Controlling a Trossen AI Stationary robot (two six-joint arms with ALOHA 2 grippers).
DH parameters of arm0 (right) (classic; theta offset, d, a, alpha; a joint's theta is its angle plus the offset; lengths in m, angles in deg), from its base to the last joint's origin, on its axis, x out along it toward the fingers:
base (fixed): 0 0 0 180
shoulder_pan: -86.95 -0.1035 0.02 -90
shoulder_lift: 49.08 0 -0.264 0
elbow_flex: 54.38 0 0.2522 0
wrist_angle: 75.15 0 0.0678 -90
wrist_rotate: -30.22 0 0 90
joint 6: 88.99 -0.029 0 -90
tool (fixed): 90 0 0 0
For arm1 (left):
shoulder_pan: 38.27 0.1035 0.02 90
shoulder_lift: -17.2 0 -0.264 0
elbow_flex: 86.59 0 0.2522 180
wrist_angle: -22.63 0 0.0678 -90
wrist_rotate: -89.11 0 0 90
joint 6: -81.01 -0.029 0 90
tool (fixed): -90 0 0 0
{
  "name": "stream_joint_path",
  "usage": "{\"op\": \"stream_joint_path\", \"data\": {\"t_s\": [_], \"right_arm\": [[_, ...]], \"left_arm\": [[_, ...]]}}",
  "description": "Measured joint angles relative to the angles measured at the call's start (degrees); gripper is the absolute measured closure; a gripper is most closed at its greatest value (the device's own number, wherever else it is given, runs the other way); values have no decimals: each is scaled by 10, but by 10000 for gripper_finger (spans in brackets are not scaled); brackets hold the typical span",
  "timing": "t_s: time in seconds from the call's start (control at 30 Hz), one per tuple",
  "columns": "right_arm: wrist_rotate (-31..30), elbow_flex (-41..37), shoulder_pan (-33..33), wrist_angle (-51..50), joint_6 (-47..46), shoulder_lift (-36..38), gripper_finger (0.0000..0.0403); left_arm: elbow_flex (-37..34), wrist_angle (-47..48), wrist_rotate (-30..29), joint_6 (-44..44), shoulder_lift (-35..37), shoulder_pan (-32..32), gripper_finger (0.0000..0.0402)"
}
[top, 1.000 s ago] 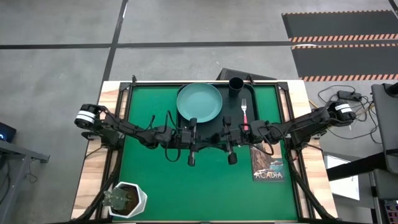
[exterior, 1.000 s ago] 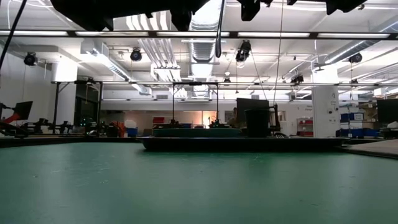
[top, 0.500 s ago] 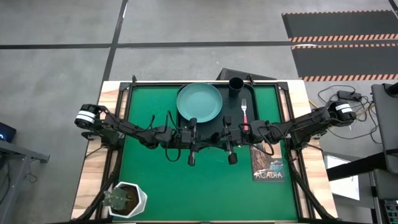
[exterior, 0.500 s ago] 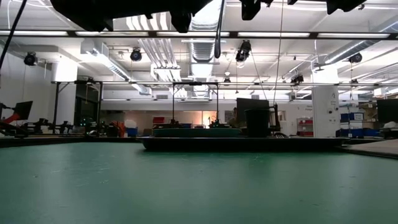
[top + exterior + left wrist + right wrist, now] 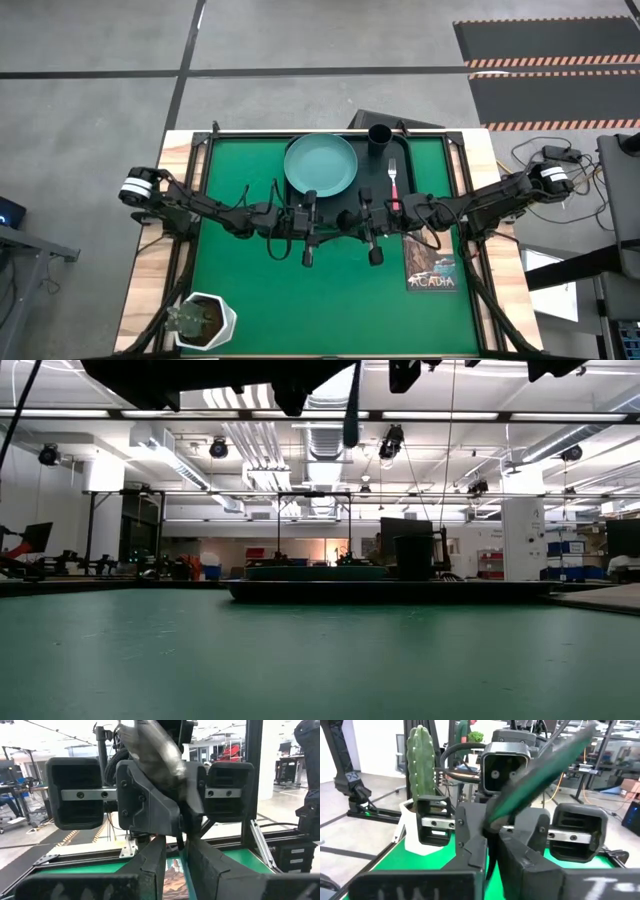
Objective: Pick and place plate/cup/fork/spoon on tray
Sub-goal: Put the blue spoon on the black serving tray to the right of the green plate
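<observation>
The teal plate (image 5: 320, 165), black cup (image 5: 380, 137) and pink-handled fork (image 5: 393, 178) lie on the black tray (image 5: 375, 205) at the table's far middle. My two grippers meet tip to tip just in front of the tray, high above the table: the left gripper (image 5: 330, 218) (image 5: 176, 860) points right and the right gripper (image 5: 352, 218) (image 5: 492, 862) points left. Between them stands the spoon, a blurred teal band in the right wrist view (image 5: 545, 765) and a grey one in the left wrist view (image 5: 150, 750). Its lower end hangs in the low view (image 5: 351, 415). My left gripper comes level from the table's left, its two fingers nearly together with a thin dark part of the spoon (image 5: 178, 842) in the gap. Which part of the spoon this is stays unclear. My right gripper comes level from the table's right and pinches the spoon low down (image 5: 491, 827) between its two fingers. The spoon is lifted clear of the table. It stands tilted, its upper part leaning toward the far edge.
The "ACADIA" book (image 5: 432, 265) lies on the green mat right of the grippers. A white pot with a cactus (image 5: 205, 322) stands at the near left corner. Bare mat (image 5: 340, 310) lies below and in front of the grippers.
</observation>
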Motion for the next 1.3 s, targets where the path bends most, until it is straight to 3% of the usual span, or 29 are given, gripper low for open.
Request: {"op": "stream_joint_path", "data": {"t_s": [0.4, 0.6, 0.77, 0.9, 1.13, 1.2, 1.3], "right_arm": [[-4, 0, 0, -46, 7, 40, 396], [-137, -14, -5, -51, 25, 66, 395], [-185, -44, -5, 34, 26, 55, 395], [-184, -45, -5, 43, 27, 50, 395], [-184, -45, -5, 45, 27, 47, 394], [-184, -45, -5, 45, 29, 47, 394], [-184, -45, -5, 45, 32, 47, 394]], "left_arm": [[-43, 32, -47, 0, 55, 1, 346], [-65, 58, -60, 25, 86, 0, 346], [-58, 43, -60, 35, 61, 0, 344], [-49, 42, -73, 37, 37, 4, 317], [-43, 12, -116, 65, 13, 18, 227], [-43, -4, -99, 65, 6, 17, 207], [-42, -21, -28, 64, -10, 20, 195]]}}
